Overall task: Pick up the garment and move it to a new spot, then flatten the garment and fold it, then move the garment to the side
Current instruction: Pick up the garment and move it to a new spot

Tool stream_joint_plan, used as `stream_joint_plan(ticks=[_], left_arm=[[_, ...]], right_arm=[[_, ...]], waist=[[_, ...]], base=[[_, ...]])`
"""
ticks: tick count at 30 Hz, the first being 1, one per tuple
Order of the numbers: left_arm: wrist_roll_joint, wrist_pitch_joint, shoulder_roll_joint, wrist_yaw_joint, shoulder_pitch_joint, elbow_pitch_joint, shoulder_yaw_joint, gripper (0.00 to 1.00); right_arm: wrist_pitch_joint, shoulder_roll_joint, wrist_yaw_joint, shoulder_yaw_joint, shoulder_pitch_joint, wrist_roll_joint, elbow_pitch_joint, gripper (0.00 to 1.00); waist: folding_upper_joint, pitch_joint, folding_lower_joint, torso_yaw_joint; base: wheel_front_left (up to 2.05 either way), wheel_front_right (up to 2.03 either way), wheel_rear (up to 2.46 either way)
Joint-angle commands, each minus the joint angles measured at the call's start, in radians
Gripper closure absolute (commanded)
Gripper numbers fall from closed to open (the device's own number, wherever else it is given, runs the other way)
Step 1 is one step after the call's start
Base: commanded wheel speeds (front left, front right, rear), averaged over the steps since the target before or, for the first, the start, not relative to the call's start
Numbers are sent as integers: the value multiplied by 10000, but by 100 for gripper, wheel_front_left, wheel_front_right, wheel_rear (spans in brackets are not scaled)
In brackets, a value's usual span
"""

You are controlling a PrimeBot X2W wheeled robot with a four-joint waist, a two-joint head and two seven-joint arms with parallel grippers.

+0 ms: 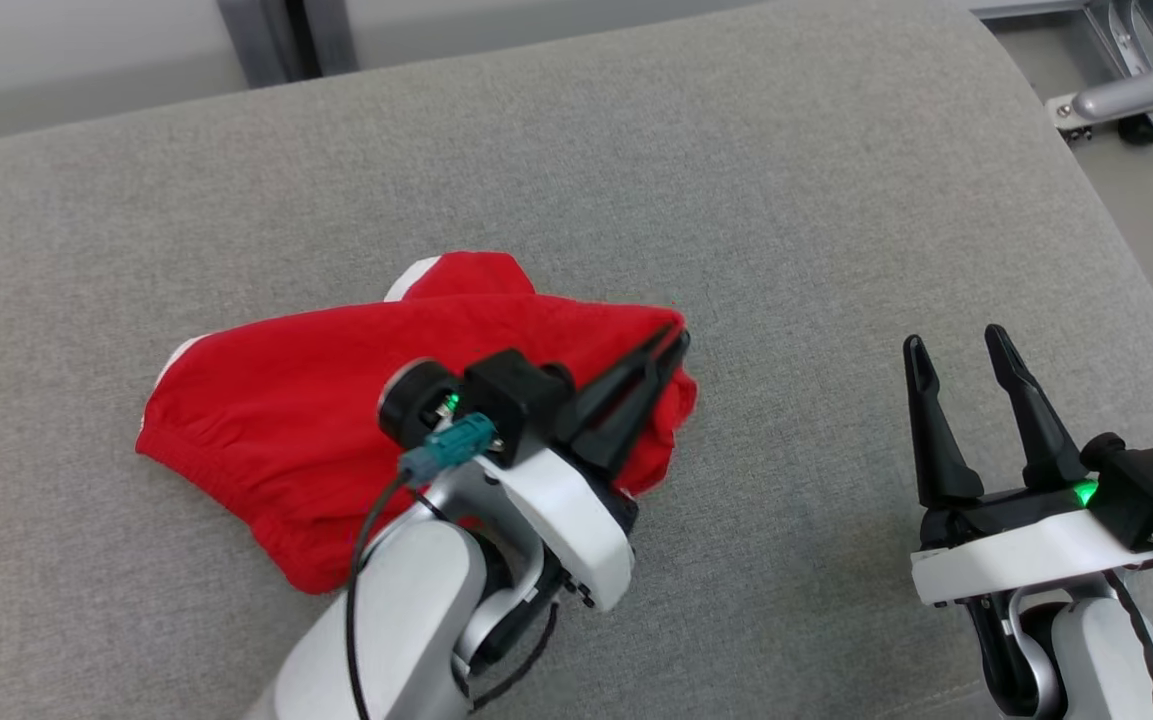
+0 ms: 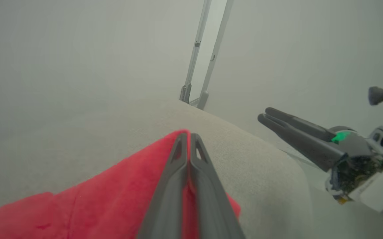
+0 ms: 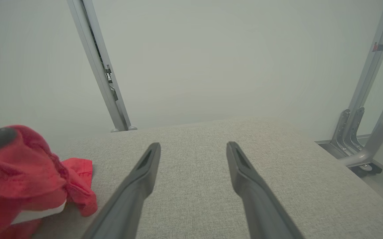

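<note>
**Left pincer**: fingers pressed together, pinching a raised fold at the garment's right edge. In the left wrist view, the left pincer has red cloth showing in the narrow slit between its two fingers. Its pale forearm and black cable cross the garment's near side.

**Right pincer**: fingers spread wide, holding nothing and touching nothing. It stands well to the right of the garment, poised over bare cushion. The right wrist view shows grey fabric between its fingers.

**Garment**: bright red shorts, lying crumpled and partly doubled over on the cushion, left of centre.
- A white panel shows at its far edge, another at its left corner.
- The hem along its left and near edge is gathered.
- From the right wrist view the garment humps upward where it is pinched, with a white strip under the fold.
- Lettering and tag cannot be made out.

**Cushion**: grey woven upholstery, broad, with a rounded corner to the right of the garment. It carries nothing near the garment that blocks either pincer.

**Room**:
- Pale grey wall behind the garment.
- Grey metal upright beyond the garment.
- Metal leg on a caster on the floor far to the garment's right.
</note>
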Motion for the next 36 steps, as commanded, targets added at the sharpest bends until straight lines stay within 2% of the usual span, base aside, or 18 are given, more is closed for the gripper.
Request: stream_joint_plan(ticks=[1, 3, 4, 5, 6, 13, 26, 30, 36], left_arm=[[-112, 37, -8, -105, -22, 227, -124, 100], [-285, 70, -8, -201, -119, 540, -350, 100], [-339, 73, -11, -242, -134, 652, -441, 67], [-367, 29, 8, -286, -152, 718, -513, 24], [-411, 10, 40, -286, -150, 790, -549, 0], [-615, -407, 402, -273, 138, 346, -483, 0], [-265, -2241, 1423, 1703, 601, -559, 1830, 0], [-381, -2471, 1766, 2122, 822, -655, 2558, 0], [-454, -2607, 2405, 2448, 1483, -726, 3299, 0]], right_arm=[[-102, -56, 19, 3, -98, 82, 41, 0], [-152, -58, 19, -73, -148, 107, 106, 0], [-188, -53, 19, -90, -165, 118, 159, 0], [-211, -54, 19, -96, -188, 117, 202, 0], [-221, -59, 19, -101, -207, 109, 232, 0], [-289, -64, 19, -205, -315, -101, 415, 0], [30, -68, 19, -385, -314, -511, 77, 0], [120, -65, 19, -419, -195, -561, -32, 0], [241, -64, 19, -365, 6, -654, -141, 0]], waist=[[0, 188, 0, -58], [0, 250, 0, 44], [0, 250, 0, 99], [0, 248, 0, 163], [0, 243, 0, 234], [0, 30, 0, 941], [0, -416, 0, 2124], [0, -587, 0, 2322], [0, -881, 0, 2444]], base=[[0, 0, 0], [0, 0, 0], [0, 0, 0], [0, 0, 0], [0, 0, 0], [0, 0, 0], [0, 0, 0], [0, 0, 0], [0, 0, 0]])
